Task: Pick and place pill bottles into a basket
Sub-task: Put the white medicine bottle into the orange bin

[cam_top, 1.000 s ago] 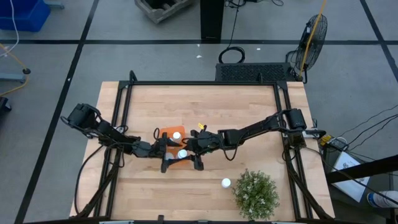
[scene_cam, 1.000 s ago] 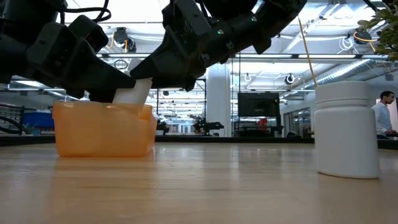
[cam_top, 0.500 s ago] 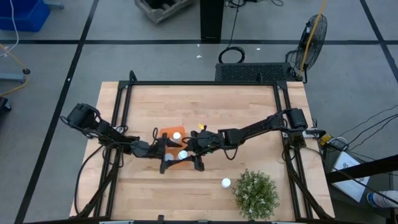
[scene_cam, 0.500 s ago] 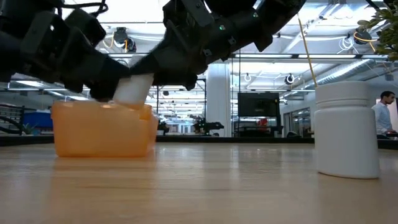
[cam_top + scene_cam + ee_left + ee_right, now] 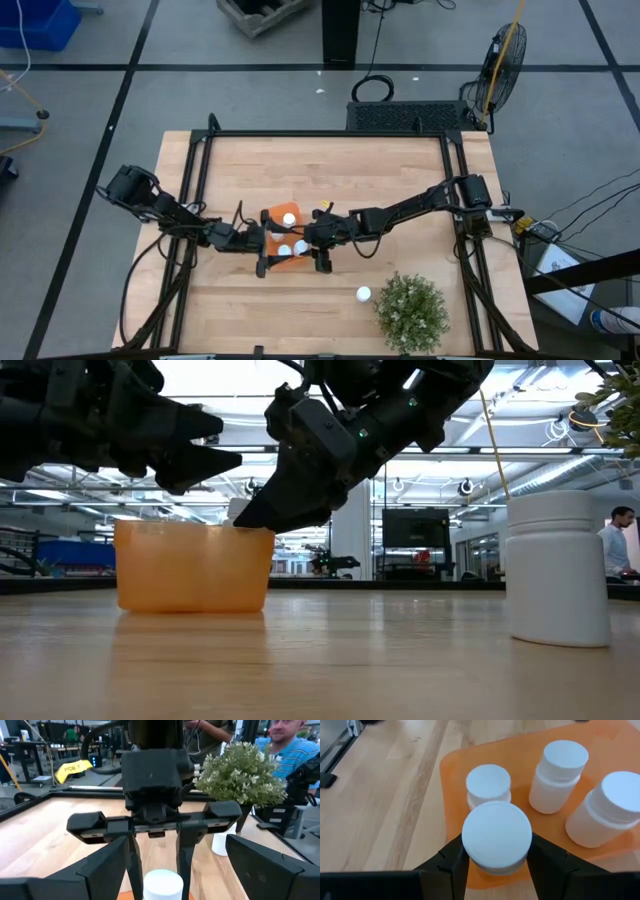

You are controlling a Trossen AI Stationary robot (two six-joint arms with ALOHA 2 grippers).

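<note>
The orange basket (image 5: pixel 277 240) stands at the table's middle; it also shows in the low view (image 5: pixel 193 567). Three white pill bottles (image 5: pixel 488 784) (image 5: pixel 557 770) (image 5: pixel 610 810) stand in it. My right gripper (image 5: pixel 306 248) (image 5: pixel 496 857) is shut on another white bottle (image 5: pixel 496 836) inside the basket's near part. My left gripper (image 5: pixel 256 245) (image 5: pixel 225 455) is open and empty at the basket's left side, above its rim. One more bottle (image 5: pixel 363 294) (image 5: pixel 558 568) stands on the table beside the plant. My right gripper pinches the bottle between its two fingers (image 5: pixel 454 865), on its sides just below the cap (image 5: pixel 496 865). The fingers slant down from the table's right side. The bottle is upright over the basket's floor; whether its base rests there I cannot tell.
A green bushy plant (image 5: pixel 410 312) stands at the table's near right corner. Black rails (image 5: pixel 195 190) run along the table's left, right and far edges. A person (image 5: pixel 292 750) shows beyond the table. Bare wood lies at the far half.
The bottle that hung tilted above the basket's rim has come down upright into the basket in my right gripper. My left gripper has moved up. The basket has slid a little toward the right.
</note>
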